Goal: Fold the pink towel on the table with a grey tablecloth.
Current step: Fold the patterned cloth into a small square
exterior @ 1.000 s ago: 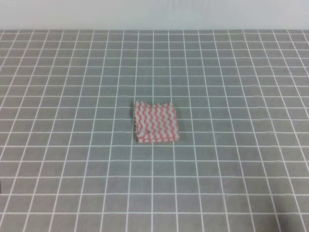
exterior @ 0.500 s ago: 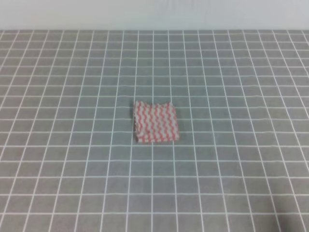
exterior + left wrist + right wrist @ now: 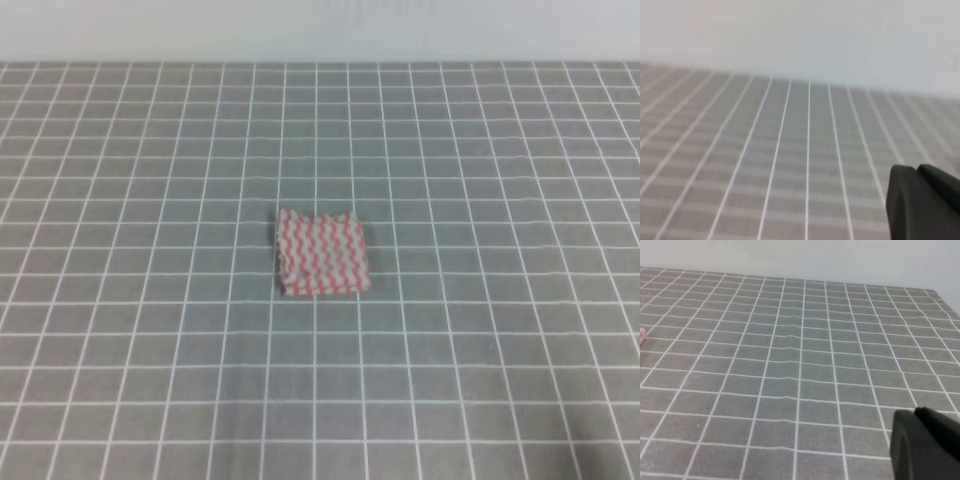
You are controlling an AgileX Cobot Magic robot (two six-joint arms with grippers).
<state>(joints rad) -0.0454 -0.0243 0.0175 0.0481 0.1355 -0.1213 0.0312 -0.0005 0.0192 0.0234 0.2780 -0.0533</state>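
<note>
Presently catalogued:

Pink towel (image 3: 323, 253): centre of the exterior high frame, lying flat as a small, roughly square packet on the table with a grey tablecloth (image 3: 500, 180). Left edge thick and slightly rumpled, suggesting layers; upper edge notched. Also caught as a tiny pink sliver (image 3: 641, 335) at the far left edge of the right wrist frame.

Left gripper (image 3: 922, 205): dark blurred mass, lower right corner of the left wrist frame. Nothing held in sight; spread or pressed together, cannot tell.

Right gripper (image 3: 925, 445): dark mass, lower right corner of the right wrist frame. Likewise empty as far as shown; cannot tell how the jaws stand.

Neither arm visible in the exterior high frame; both well apart from the cloth.

Step in hand, judged: folding apparently done, arms parked.

Next move, if any: check squareness of the packet; otherwise none required beyond staying off the cloth.
</note>
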